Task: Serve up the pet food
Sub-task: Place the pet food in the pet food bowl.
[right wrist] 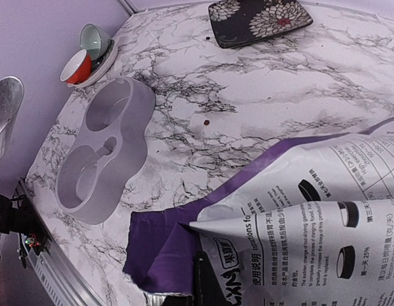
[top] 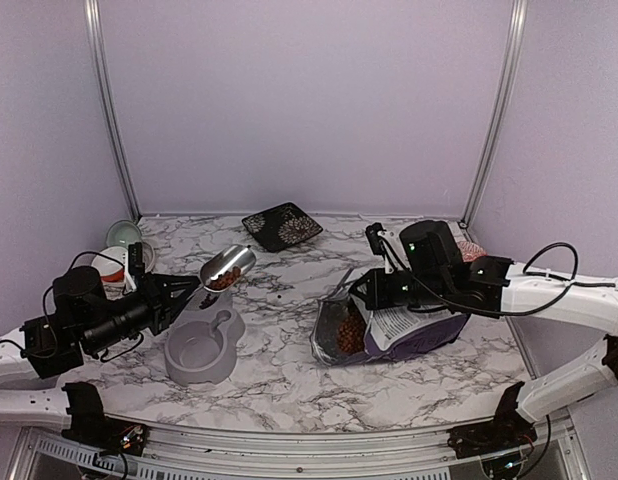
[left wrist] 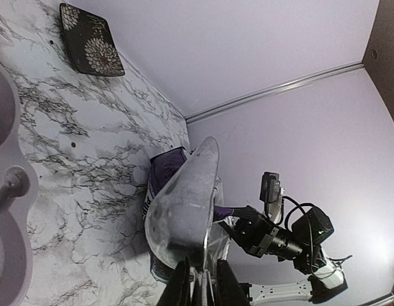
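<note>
While kibble [top: 221,281] sits in scoop [top: 232,263]: bowl [top: 179,372] near, bag [top: 414,328] apart, perhaps stray pellet [right wrist: 208,121].

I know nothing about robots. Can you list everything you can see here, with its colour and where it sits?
pet food: small heap, reddish-brown, in the scoop; more shows in the bag's open mouth
scoop: one, shiny metal, held above the double bowl's far end
bag: one, purple and white, lying right of centre
double bowl: one, grey, near left
plate: one, dark with pale flowers, back centre
teal cup: one, far left corner
red cup: one, beside the teal cup
table: one, white marble pattern
left gripper: black, shut on the scoop's handle
right gripper: black, clamped on the bag's top edge
</note>
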